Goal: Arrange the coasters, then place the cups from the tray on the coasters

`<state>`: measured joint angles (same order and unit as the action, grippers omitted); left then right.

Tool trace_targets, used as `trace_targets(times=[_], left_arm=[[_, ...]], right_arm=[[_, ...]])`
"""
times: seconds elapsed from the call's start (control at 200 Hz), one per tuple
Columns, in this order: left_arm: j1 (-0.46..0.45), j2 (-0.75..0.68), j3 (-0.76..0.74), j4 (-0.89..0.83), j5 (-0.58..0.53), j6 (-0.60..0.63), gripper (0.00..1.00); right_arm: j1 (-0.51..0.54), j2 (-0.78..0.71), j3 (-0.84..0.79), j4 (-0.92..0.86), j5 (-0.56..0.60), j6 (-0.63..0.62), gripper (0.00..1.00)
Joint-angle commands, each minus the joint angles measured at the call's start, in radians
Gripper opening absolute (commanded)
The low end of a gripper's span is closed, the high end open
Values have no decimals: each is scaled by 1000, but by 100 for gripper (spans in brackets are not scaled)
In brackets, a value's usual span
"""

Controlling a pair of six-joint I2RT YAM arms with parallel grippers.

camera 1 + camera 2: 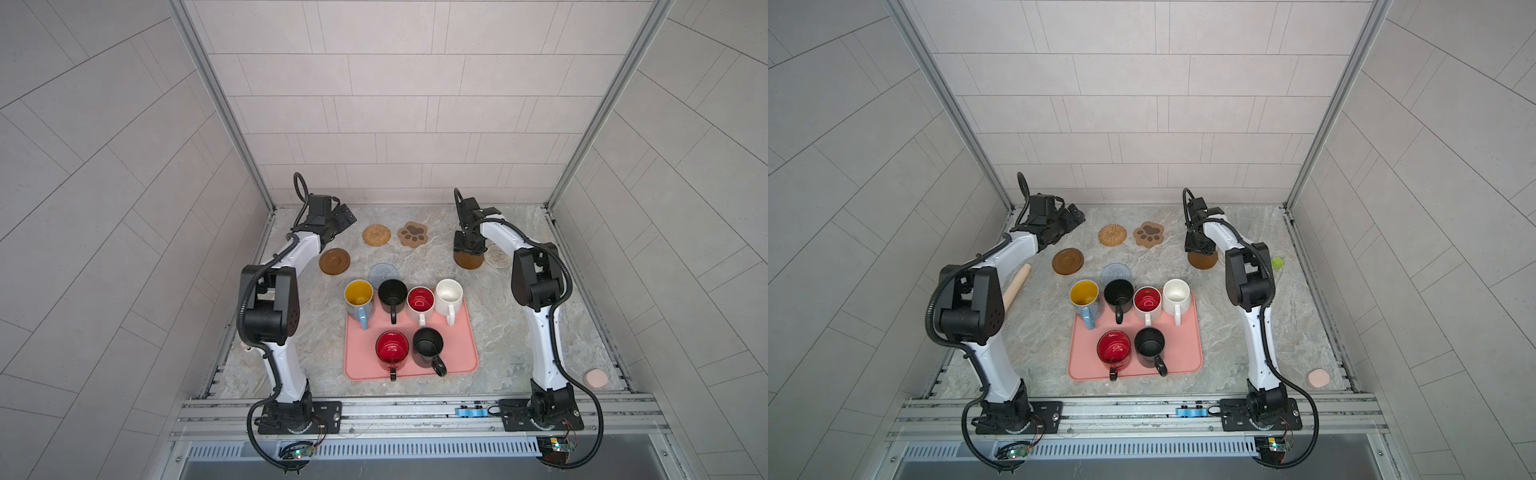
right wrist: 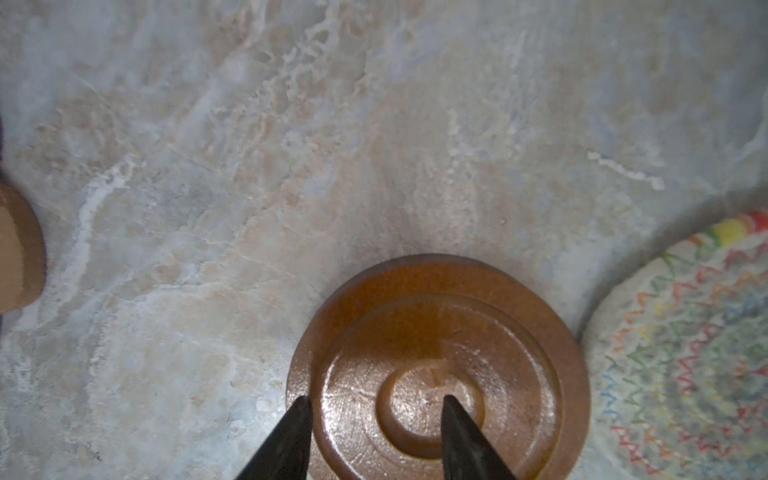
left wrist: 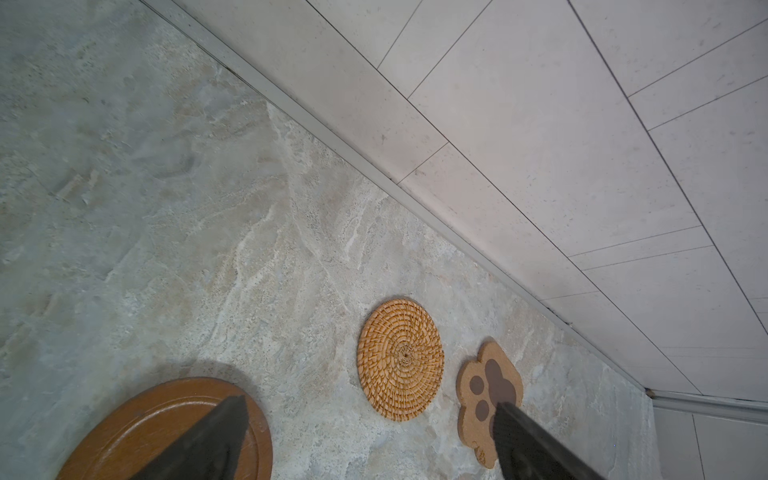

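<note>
On the marble desk all six cups stand upright on the pink tray. The far row has a light blue cup, a black cup, a white cup with red inside and a plain white cup. The near row has a red cup and a second black cup.

Beyond the tray lie the coasters. A grey-blue crochet coaster sits just behind the black cup, partly hidden by it. Further back on the left are a brown wooden coaster, a woven rattan coaster and a paw-shaped coaster, each apart from the others. The left fingers hang spread wide and empty above the desk near that wooden coaster.

On the right, the right fingers point down onto a second brown wooden coaster. One tip is at its outer rim and the other in its central hollow. They stand part-way apart, and I cannot tell whether they clamp it. A whitish crochet coaster lies just beside this one
</note>
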<state>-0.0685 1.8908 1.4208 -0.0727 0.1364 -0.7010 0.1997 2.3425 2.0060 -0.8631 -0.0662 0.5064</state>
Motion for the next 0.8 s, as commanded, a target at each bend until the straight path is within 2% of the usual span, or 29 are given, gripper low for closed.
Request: trace_targets(times=[0.0, 0.315, 0.57, 0.796], left_arm=[[-1, -5, -10, 20, -14, -11, 100], [1, 2, 2, 19, -11, -9, 100], [1, 3, -2, 18, -8, -9, 100], [1, 10, 11, 15, -1, -8, 100]], right_arm=[[13, 51, 45, -81, 51, 14, 51], [27, 63, 74, -124, 95, 34, 50], [29, 9, 24, -122, 139, 41, 50], [29, 30, 11, -103, 85, 41, 49]])
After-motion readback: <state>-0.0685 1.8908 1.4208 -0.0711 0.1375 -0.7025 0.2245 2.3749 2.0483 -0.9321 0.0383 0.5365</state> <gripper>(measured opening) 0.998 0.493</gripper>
